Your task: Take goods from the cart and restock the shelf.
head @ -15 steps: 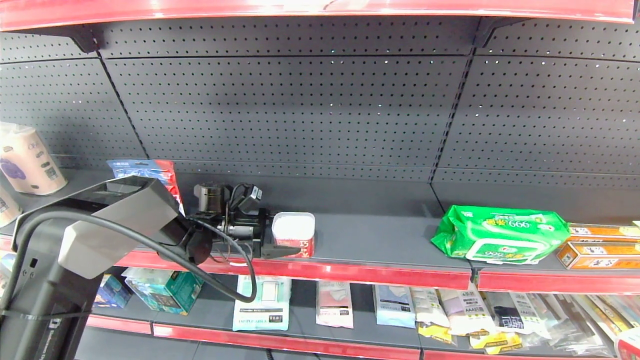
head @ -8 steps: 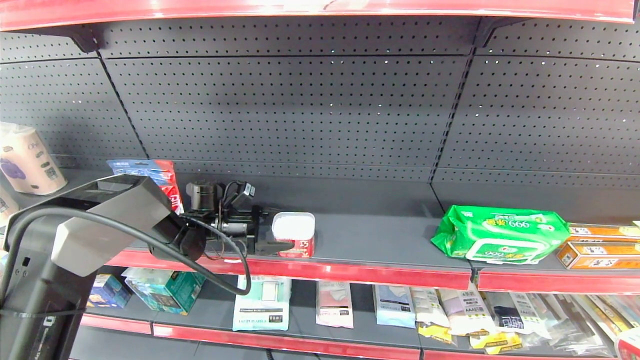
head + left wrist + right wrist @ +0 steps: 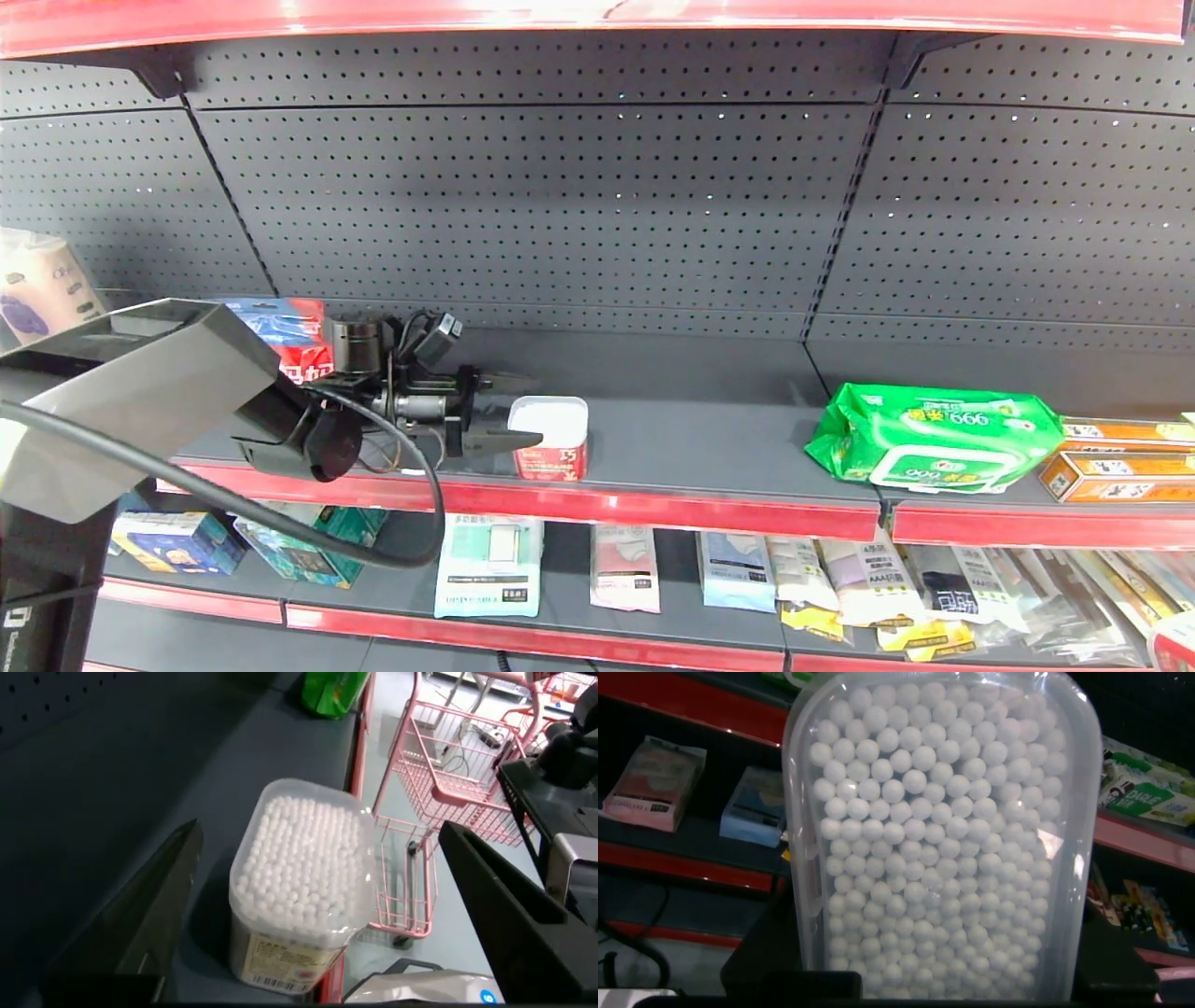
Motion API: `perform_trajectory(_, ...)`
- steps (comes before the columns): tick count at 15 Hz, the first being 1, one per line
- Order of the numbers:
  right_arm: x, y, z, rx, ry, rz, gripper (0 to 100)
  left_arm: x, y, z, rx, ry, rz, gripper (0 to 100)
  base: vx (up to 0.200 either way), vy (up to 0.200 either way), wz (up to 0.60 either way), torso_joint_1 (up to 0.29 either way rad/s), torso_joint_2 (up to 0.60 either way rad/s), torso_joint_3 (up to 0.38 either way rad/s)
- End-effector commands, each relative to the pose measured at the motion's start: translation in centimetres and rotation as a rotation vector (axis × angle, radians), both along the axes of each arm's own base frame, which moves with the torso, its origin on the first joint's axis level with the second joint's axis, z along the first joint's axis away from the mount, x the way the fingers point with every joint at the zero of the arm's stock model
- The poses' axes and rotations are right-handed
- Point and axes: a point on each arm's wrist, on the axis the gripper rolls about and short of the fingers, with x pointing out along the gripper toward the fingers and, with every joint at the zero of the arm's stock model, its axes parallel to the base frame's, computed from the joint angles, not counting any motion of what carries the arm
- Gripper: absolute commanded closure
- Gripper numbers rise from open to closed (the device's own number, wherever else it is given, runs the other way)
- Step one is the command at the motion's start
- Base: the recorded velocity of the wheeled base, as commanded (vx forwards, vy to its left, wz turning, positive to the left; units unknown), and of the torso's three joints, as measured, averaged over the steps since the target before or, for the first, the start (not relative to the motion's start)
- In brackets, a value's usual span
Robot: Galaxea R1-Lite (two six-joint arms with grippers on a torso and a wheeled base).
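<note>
now the left gripper (image 3: 320, 827) is spread wide at a cotton swab box (image 3: 551, 446)
its fingers stand well apart either side of the cotton swab box, gripping nothing; it stands upright on the shelf (image 3: 709, 448) near the red front edge. the right gripper (image 3: 938, 973) clamps a second swab box (image 3: 943, 840).

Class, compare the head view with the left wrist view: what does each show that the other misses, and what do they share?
Head view only: the pegboard back wall, the orange boxes and the packets on the level below.
Left wrist view only: the pink cart standing beyond the shelf, and the single swab tips inside the box.
Both: the cotton swab box standing on the shelf, the open left gripper facing it, and the green pack.
</note>
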Motion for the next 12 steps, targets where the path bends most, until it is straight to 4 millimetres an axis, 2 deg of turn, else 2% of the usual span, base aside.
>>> perform_trajectory(1,0.0,0.0,0.0,0.001,0.004,0.0,100,-0.5,0.1,1.9,-0.007,-0.029,0.002,0,0.0,0.0,0.0,0.0,0.0,0.0)
perform_trajectory(4,0.0,0.0,0.0,0.001,0.004,0.001,100,-0.3,0.5,3.1,-0.008,-0.064,0.033,0,0.0,0.0,0.0,0.0,0.0,0.0)
perform_trajectory(7,0.2,-0.1,0.0,0.006,0.022,0.006,100,-0.5,0.6,6.2,-0.018,-0.036,0.165,0,0.0,0.0,0.0,0.0,0.0,0.0)
perform_trajectory(8,0.2,-0.1,0.0,0.006,0.022,0.007,100,-0.4,0.5,6.5,-0.024,-0.03,0.2,0,0.0,0.0,0.0,0.0,0.0,0.0)
perform_trajectory(11,0.2,-0.1,0.0,0.012,0.021,0.006,100,-0.5,-1.7,9.1,-0.128,-0.007,0.514,0,0.0,0.0,0.0,0.0,0.0,0.0)
perform_trajectory(12,0.2,-0.1,0.0,0.015,0.02,0.001,100,-1.3,-2.2,10.5,-0.152,0.018,0.597,0,0.0,0.0,0.0,0.0,0.0,0.0)
